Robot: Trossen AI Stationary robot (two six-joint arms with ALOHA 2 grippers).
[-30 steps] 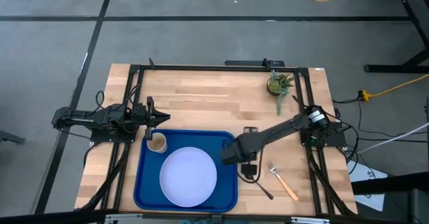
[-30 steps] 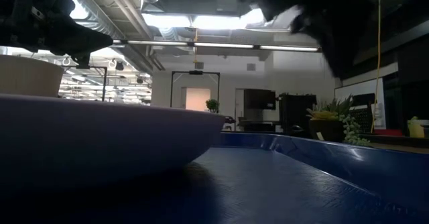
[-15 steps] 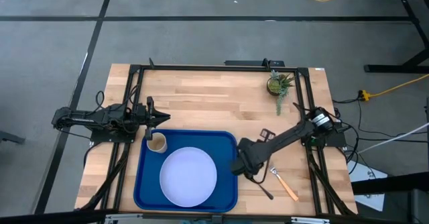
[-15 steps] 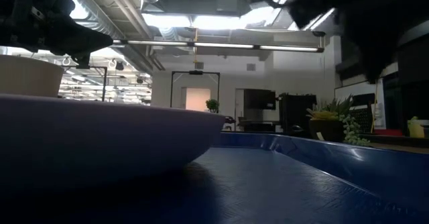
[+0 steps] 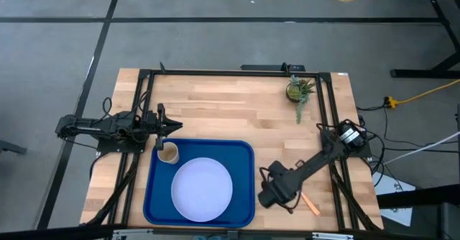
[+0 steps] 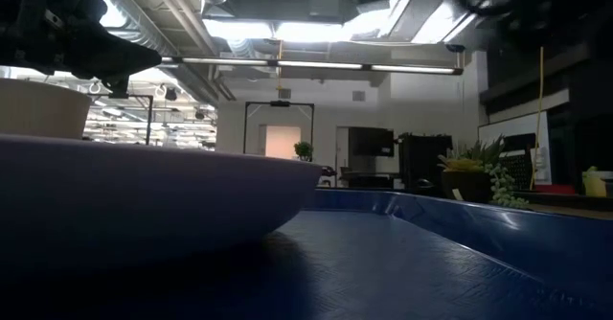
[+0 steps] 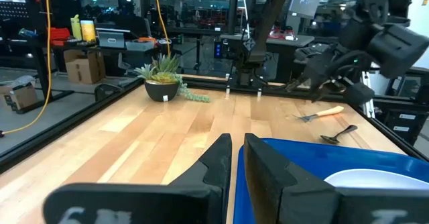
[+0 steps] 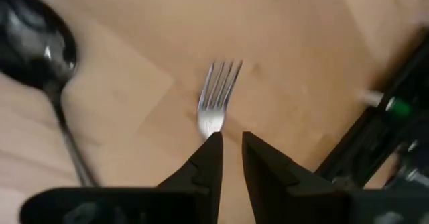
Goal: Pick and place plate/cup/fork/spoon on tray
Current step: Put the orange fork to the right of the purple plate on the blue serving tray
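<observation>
Right pincer (image 5: 277,195): carried over the last second from above the right edge of the tray (image 5: 248,151) outward and down to the bare bench (image 5: 215,103), now hung low over the fork (image 8: 216,100); its fingers (image 8: 206,158) are drawn to a narrow gap, nothing held, the silvery tines seen just beyond the tips in the right wrist view. Fork: lying flat on the bench right of the tray, tan handle showing past the arm in the high view; not yet grasped. Spoon (image 8: 37,43): dark, lying just beside the fork on the bench, untouched. The shift is judged an approach to the fork, the pick being the step in hand, though the narrow gap would likely have to be widened first. Tray: blue, at the front of the bench, holding two items. Plate (image 5: 202,190): pale, set flat near the tray's middle. Cup (image 5: 168,153): tan, upright in the tray's far left corner, apart from the plate. Two of four pieces are thus judged placed, two remaining. Left pincer (image 5: 162,129): unmoved, parked over the bench just behind the cup, its fingers (image 7: 214,163) nearly closed and empty.
</observation>
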